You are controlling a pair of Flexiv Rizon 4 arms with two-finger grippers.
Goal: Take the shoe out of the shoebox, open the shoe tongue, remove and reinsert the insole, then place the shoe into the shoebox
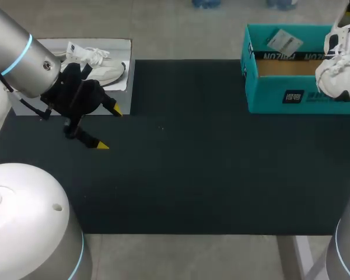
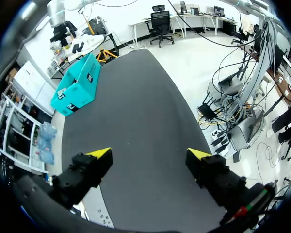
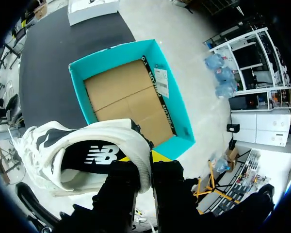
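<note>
**Shoe held over open shoebox**

The white shoe (image 1: 340, 64) (image 3: 87, 150) is held over the right end of the teal shoebox (image 1: 280, 96) (image 3: 177, 145), whose cardboard floor is exposed. Its heel collar is pinched between the fingers of the right gripper (image 3: 144, 165). The box is set at the far right of the black mat (image 1: 192, 163). At the far left, the left gripper (image 1: 109, 128) (image 2: 150, 154) is seen over the mat with fingers spread wide. Just beyond it, a second white shoe (image 1: 99, 64) is laid in the box lid (image 1: 119, 44).
</note>
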